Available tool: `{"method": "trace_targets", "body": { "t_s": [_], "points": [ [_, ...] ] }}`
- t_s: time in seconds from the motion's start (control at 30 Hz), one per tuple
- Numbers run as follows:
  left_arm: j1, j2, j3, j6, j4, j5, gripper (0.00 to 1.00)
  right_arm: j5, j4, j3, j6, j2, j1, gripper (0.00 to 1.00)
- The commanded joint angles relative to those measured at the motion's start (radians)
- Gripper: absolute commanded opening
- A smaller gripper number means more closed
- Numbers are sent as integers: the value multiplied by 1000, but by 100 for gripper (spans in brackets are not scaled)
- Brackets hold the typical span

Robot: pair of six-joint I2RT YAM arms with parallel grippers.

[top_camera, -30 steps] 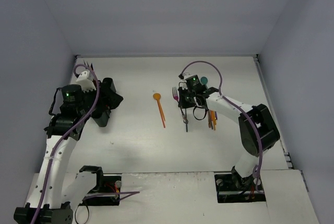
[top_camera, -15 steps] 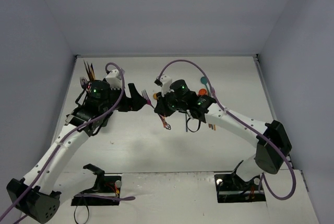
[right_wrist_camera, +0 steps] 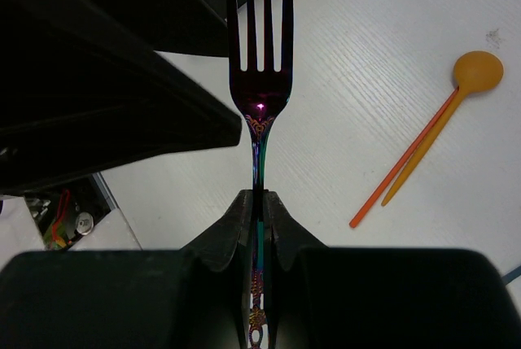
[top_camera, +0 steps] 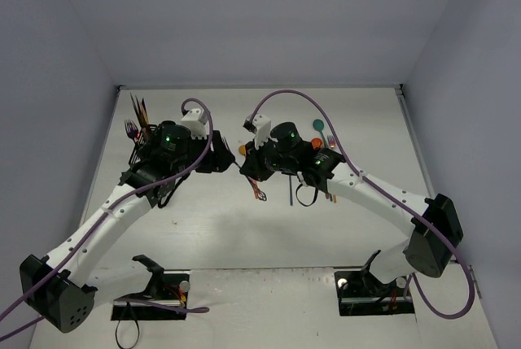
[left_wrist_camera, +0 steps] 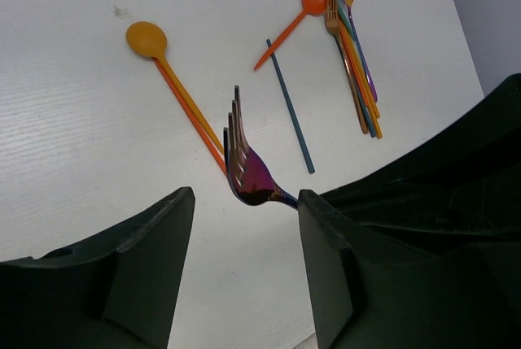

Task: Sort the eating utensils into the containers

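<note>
My right gripper (top_camera: 247,163) is shut on the handle of an iridescent purple fork (right_wrist_camera: 260,80) and holds it above the table, tines pointing at my left gripper (top_camera: 225,159). The right wrist view shows the jaws (right_wrist_camera: 259,202) pinching the handle. My left gripper (left_wrist_camera: 244,198) is open, with the fork's head (left_wrist_camera: 248,166) just in front of the gap between its fingers, not touching them. The black mesh caddy (top_camera: 140,139) stands at the far left with several utensils upright in it. An orange spoon (left_wrist_camera: 163,64) lies on the table below the fork.
A red-orange spoon (left_wrist_camera: 303,3), a teal stick-like utensil (left_wrist_camera: 291,109) and a bundle of several forks and knives (left_wrist_camera: 356,68) lie to the right. A teal spoon (top_camera: 318,125) lies behind the right arm. Grey walls close in the table on three sides.
The left gripper has left the caddy and moved right; the right gripper has carried the fork left from the pile. They now meet at mid-table with the fork head at the left fingers.
</note>
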Motion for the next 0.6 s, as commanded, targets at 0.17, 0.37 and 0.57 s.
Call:
{"method": "trace_targets", "body": {
  "t_s": [0.17, 0.37, 0.57],
  "points": [
    [-18, 12, 31, 35, 182, -91, 32, -40, 83, 20, -17, -67, 14, 0],
    [-18, 14, 5, 43, 261, -89, 25, -35, 89, 9, -19, -70, 15, 0],
    [-18, 21, -5, 44, 276, -69, 5, -28, 94, 4, -18, -73, 14, 0]
  ]
}}
